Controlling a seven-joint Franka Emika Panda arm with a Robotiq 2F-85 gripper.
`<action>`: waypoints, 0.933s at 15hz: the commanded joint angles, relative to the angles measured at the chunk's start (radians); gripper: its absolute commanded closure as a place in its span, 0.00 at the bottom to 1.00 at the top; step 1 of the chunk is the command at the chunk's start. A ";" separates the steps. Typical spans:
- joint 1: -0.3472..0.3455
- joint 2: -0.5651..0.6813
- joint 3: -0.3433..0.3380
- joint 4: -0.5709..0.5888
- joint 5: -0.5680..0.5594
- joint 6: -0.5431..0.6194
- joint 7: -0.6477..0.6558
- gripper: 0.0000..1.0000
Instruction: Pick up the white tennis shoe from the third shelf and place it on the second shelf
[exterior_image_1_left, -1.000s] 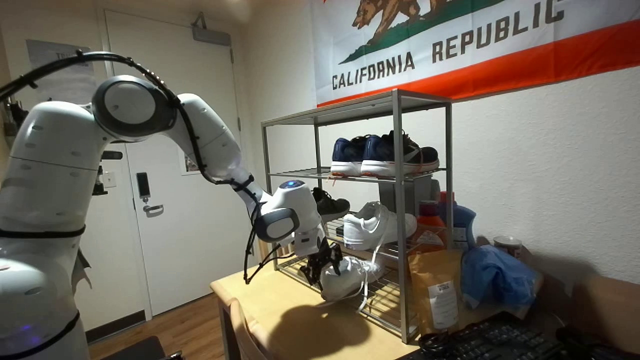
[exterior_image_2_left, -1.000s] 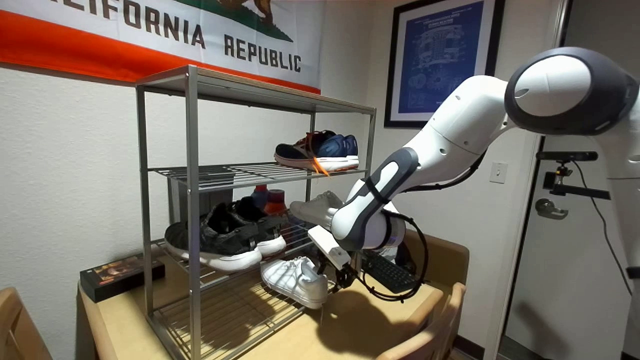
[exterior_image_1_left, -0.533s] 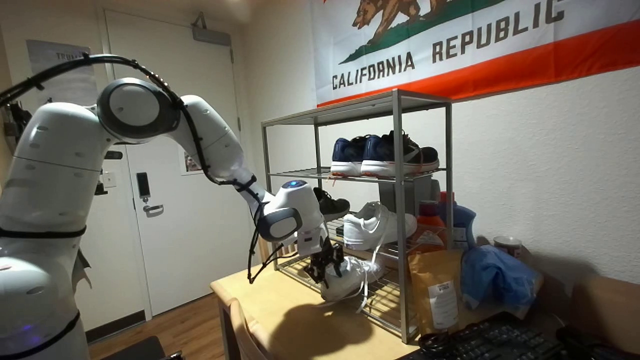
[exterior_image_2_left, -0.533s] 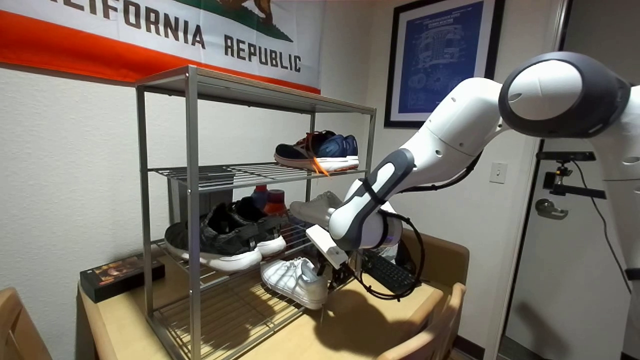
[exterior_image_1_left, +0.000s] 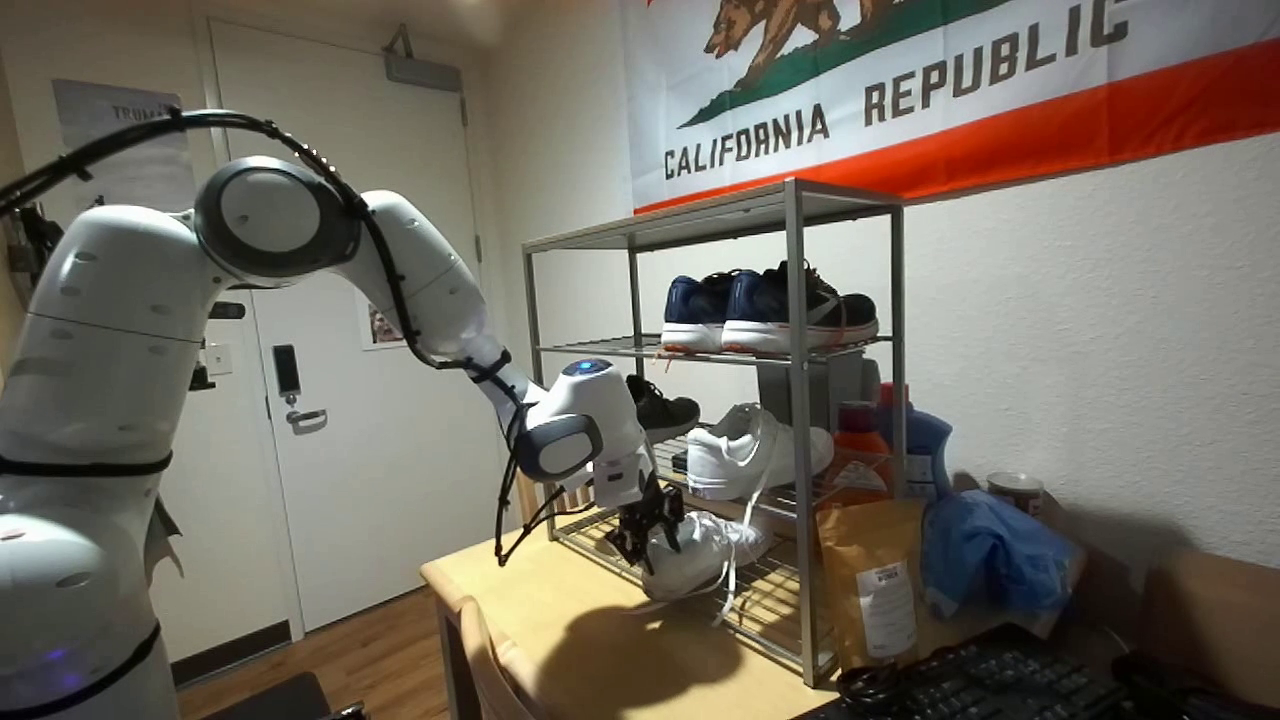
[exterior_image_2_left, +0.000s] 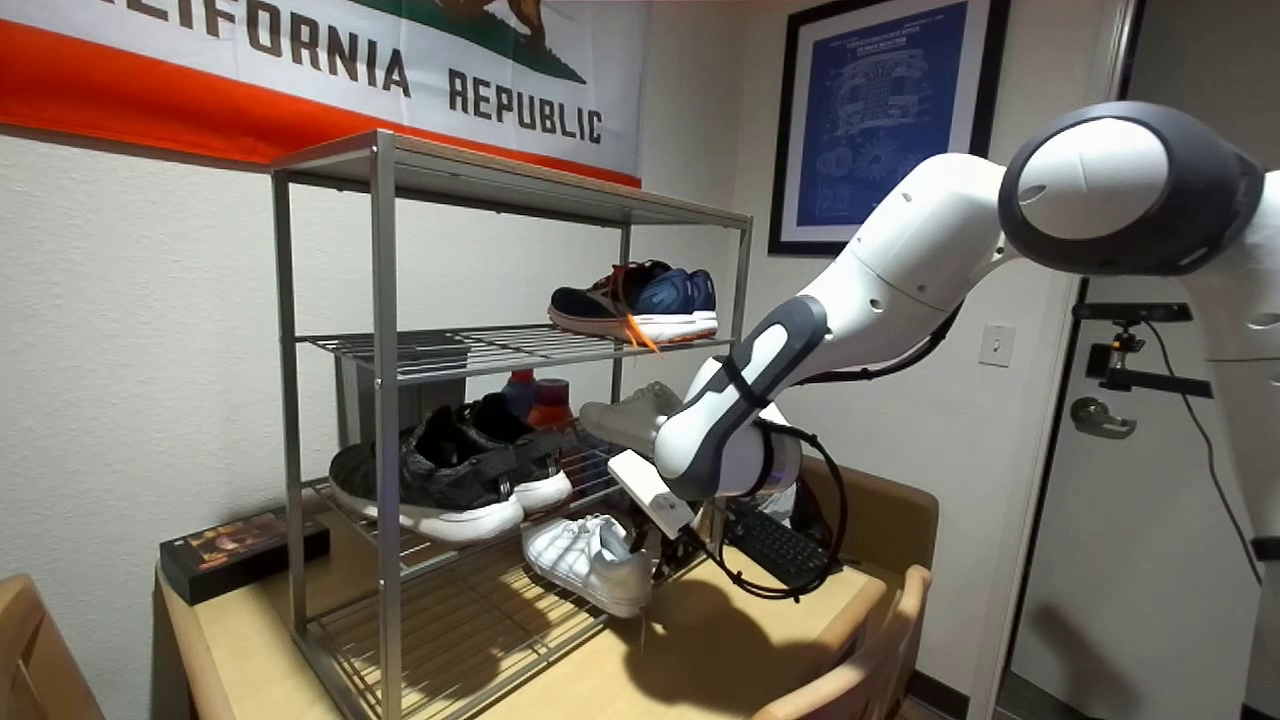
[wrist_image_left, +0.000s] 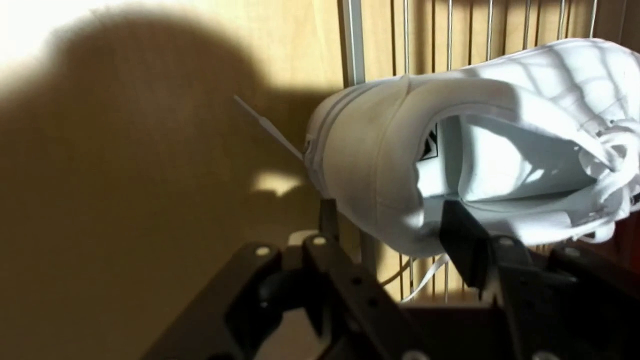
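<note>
Two black fingers (wrist_image_left: 462, 240) of my gripper (wrist_image_left: 390, 214) stand apart at the heel of the white tennis shoe (wrist_image_left: 367, 150), one just beyond the heel and one over the collar, with nothing visibly clamped between them; whether either touches it, I cannot tell. The shoe lies on the third shelf (wrist_image_left: 354, 45), toe inward, its heel jutting past the edge and over the worktop (exterior_image_1_left: 510, 572). Above it, the second shelf (exterior_image_2_left: 597, 478) carries another white shoe (exterior_image_1_left: 722, 468) and the black shoes (exterior_image_2_left: 450, 485), while the dark blue shoes (exterior_image_1_left: 755, 310) sit one tier higher.
</note>
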 joint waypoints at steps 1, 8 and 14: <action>0.019 0.005 -0.005 0.004 0.008 -0.020 -0.024 0.12; 0.050 0.040 -0.027 0.025 0.000 -0.040 0.010 0.00; 0.075 0.054 -0.076 0.038 -0.007 -0.040 0.041 0.58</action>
